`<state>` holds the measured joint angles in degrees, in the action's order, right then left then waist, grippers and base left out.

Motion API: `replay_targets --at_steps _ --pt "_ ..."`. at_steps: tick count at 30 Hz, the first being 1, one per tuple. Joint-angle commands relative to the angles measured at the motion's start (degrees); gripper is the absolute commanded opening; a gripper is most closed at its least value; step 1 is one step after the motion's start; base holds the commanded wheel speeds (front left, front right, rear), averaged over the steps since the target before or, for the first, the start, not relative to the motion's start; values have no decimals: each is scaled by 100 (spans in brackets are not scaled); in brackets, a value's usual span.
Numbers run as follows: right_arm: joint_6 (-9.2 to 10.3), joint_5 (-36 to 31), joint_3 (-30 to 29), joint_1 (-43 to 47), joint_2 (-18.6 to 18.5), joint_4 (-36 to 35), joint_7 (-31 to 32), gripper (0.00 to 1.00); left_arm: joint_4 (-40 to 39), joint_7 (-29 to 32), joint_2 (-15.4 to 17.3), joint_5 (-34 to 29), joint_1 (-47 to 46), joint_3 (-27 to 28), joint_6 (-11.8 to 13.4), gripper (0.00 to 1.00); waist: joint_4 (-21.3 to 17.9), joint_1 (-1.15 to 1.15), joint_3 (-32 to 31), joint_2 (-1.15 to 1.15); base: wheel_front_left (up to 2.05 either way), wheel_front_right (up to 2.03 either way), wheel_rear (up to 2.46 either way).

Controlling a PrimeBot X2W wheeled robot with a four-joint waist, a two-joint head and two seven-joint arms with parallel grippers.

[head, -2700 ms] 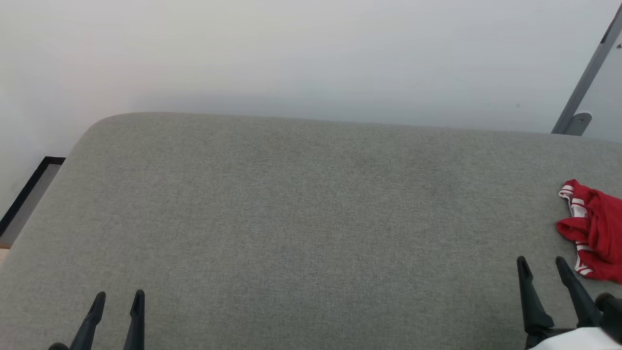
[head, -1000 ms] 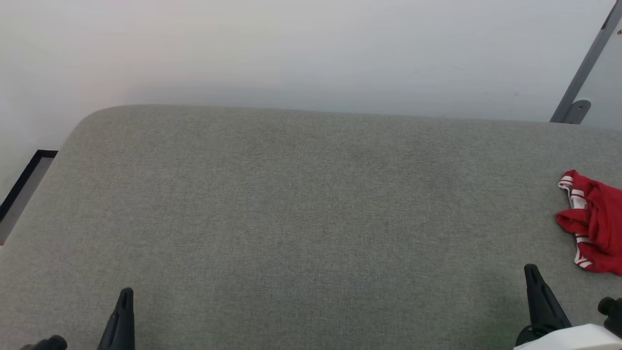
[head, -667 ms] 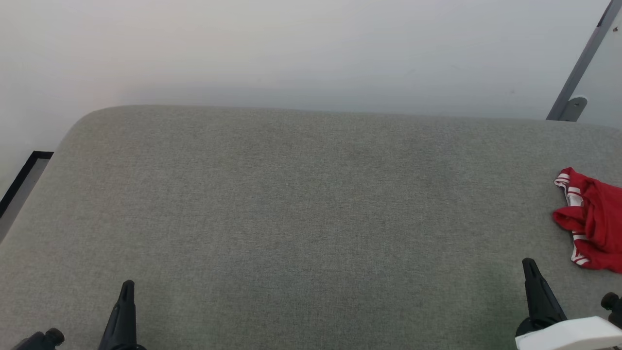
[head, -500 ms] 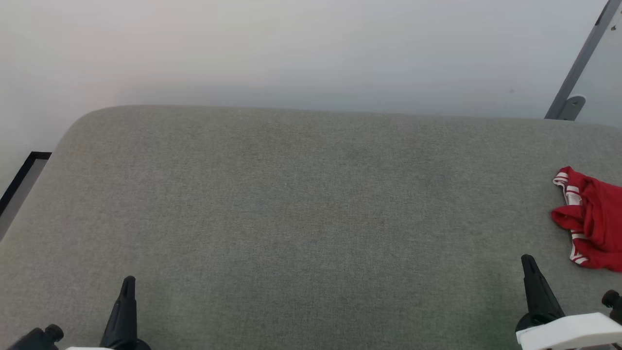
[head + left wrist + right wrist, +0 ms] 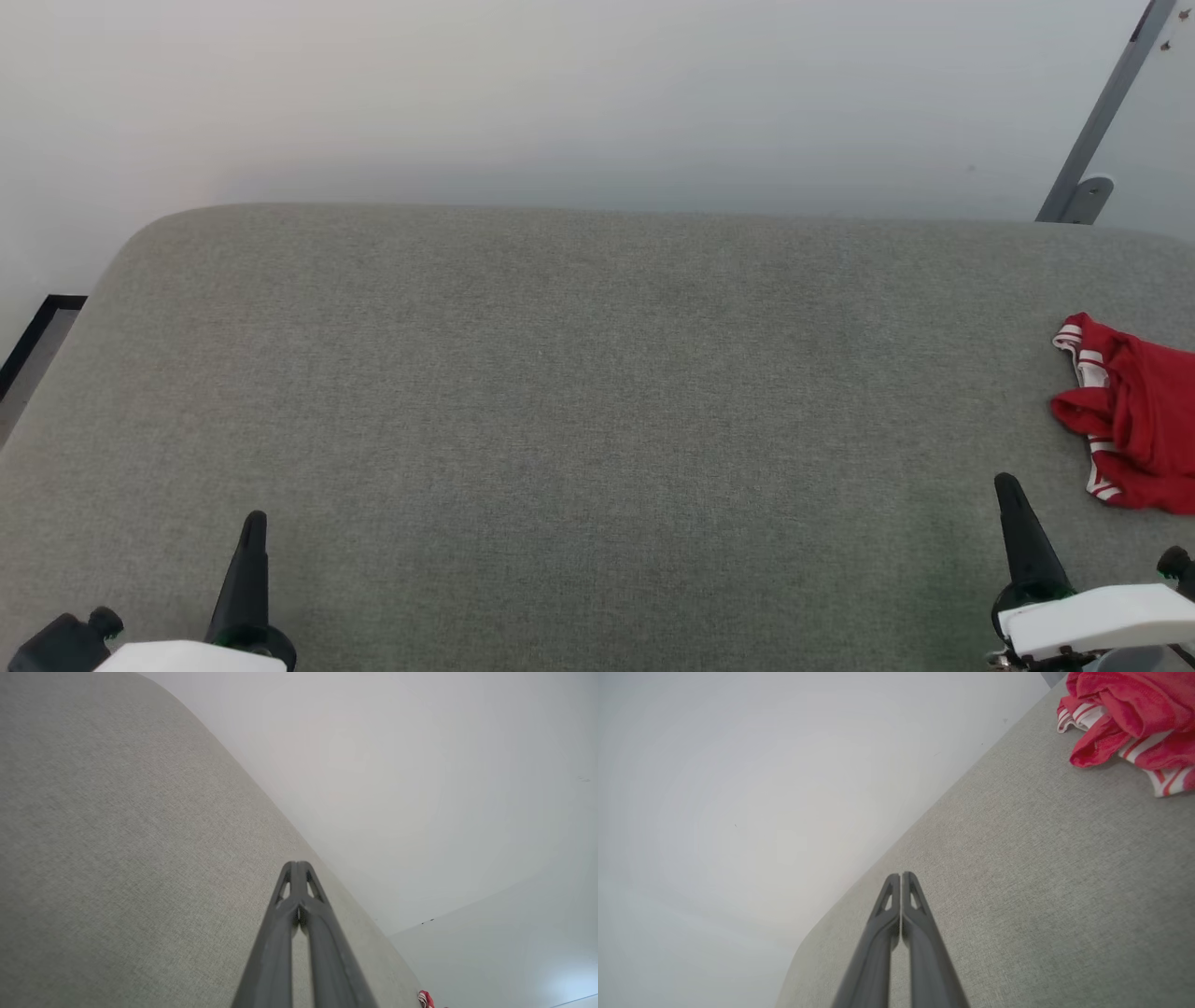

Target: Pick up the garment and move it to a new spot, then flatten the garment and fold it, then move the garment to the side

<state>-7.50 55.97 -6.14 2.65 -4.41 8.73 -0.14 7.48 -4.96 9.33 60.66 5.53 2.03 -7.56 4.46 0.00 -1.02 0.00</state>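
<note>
A grey cloth-covered tabletop (image 5: pixel 560 392) with rounded far corners stands against a pale wall (image 5: pixel 560 93). The garment (image 5: pixel 1134 415) lies in a crumpled red heap at the right edge of the tabletop, roughly midway between the near and far edges, and is cut off by the side of the head view. Red-and-white striped trim shows along its left folds. The left jaws are over the near left corner, their dark fingers (image 5: pixel 248 579) pressed together with nothing between them. The left wrist view shows the same, with the fingers (image 5: pixel 280 952) meeting at the tips above bare cloth and the garment (image 5: pixel 424 998) a small red speck far along the tabletop. The right jaws are over the near right corner, also fully closed and empty, with their fingers (image 5: pixel 1027 541) pointing toward the far edge. They stand near the garment's near left side but apart from it. In the right wrist view the closed fingers (image 5: pixel 920 952) hang over bare tabletop, and the garment (image 5: pixel 1125 714) is bunched at the upper right, clear of the tips. A grey metal strut (image 5: pixel 1092 121) leans against the wall beyond the far right corner.
</note>
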Motion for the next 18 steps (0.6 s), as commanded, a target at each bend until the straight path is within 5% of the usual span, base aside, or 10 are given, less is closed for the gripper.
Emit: replay_targets --at_steps 1,18 --pt "-1 204 -23 -161 -11 -25 44 0 -15 49 15 182 -177 51 6 0 -11 0 3 0 0 0 0" --pt "0 1126 -30 -368 34 129 219 0 165 313 -132 1023 -459 123 8 0 -102 0 27 0 0 0 0"
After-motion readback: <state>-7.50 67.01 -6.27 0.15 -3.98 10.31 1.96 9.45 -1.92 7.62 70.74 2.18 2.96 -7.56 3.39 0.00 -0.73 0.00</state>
